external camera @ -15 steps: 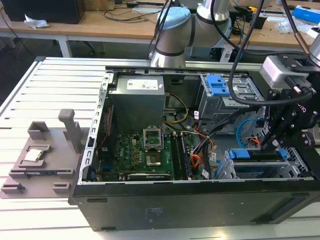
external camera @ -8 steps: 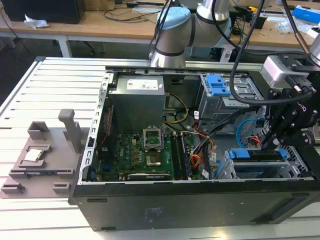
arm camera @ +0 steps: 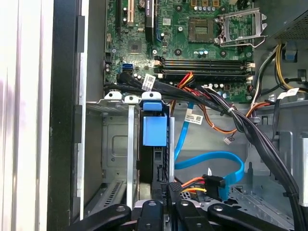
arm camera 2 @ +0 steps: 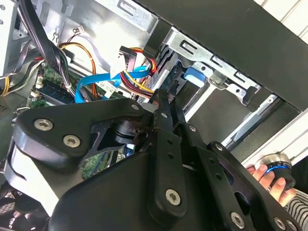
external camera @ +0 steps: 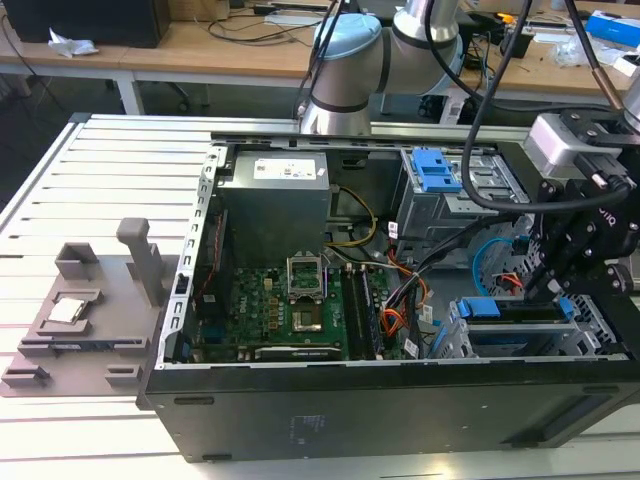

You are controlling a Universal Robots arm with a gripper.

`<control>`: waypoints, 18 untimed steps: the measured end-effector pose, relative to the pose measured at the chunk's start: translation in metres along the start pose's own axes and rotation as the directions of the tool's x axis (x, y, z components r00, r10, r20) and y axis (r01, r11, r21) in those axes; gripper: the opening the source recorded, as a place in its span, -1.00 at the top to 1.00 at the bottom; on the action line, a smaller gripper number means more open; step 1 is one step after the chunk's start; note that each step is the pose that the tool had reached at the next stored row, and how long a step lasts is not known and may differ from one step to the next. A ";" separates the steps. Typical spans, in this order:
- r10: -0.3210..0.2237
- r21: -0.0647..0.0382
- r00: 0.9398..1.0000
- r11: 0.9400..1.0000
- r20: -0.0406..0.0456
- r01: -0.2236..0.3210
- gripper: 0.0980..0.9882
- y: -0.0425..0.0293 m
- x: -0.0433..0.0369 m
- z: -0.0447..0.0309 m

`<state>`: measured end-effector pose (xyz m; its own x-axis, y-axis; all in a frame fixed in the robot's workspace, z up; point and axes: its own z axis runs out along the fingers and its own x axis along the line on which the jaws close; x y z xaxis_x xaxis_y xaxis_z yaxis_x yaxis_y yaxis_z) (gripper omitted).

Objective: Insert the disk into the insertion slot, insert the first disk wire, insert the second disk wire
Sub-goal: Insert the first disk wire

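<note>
The gripper [external camera: 545, 292] [arm camera 2: 166, 101] [arm camera: 167, 197] has its two black fingers drawn almost together. They look pinched on the black plug of a disk wire [arm camera: 192, 182], a red, orange and yellow bundle that runs up to the fingertips [arm camera 2: 161, 98] in both wrist views. The tips hang right at the open end of the disk [external camera: 490, 308], whose bright blue carrier [arm camera: 154, 130] sits down inside the insertion slot [external camera: 450, 345] [arm camera: 113, 144]. That silver cage stands in the computer case [external camera: 350, 410] at its near corner on the exterior view's right.

The wrist leans over that corner, with the fingers pointing down into the case and tilted a little toward the exterior view's left. Thick black cables loop up from it. The arm's big grey and pale blue joints [external camera: 345, 60] rise behind the case's far edge.

A flat blue data cable [arm camera: 211, 161] curls on the case floor just beside the slot, ending near a second black plug. Toward the case's far edge stands a taller grey cage with a blue ribbed latch [external camera: 440, 170], and the green motherboard [external camera: 290, 310] fills the middle.

In the second wrist view a person's hand [arm camera 2: 262, 174] grips a round knob with a blue ring [arm camera 2: 278, 167] outside the case wall. The case lies on a white slatted table [external camera: 60, 200], and a grey fixture [external camera: 90, 310] sits off its edge on the exterior view's left.
</note>
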<state>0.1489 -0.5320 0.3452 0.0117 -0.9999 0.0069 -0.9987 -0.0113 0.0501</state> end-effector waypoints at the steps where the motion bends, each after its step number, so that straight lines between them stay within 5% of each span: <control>1: 0.000 0.000 1.000 1.000 0.000 0.000 0.85 0.0000 0.0002 0.0002; 18: 0.001 0.000 1.000 1.000 0.000 -0.001 0.85 -0.0060 0.0009 0.0082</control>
<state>0.1545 -0.5328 0.3367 0.0111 -0.9999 0.0068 -0.9987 -0.0107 0.0504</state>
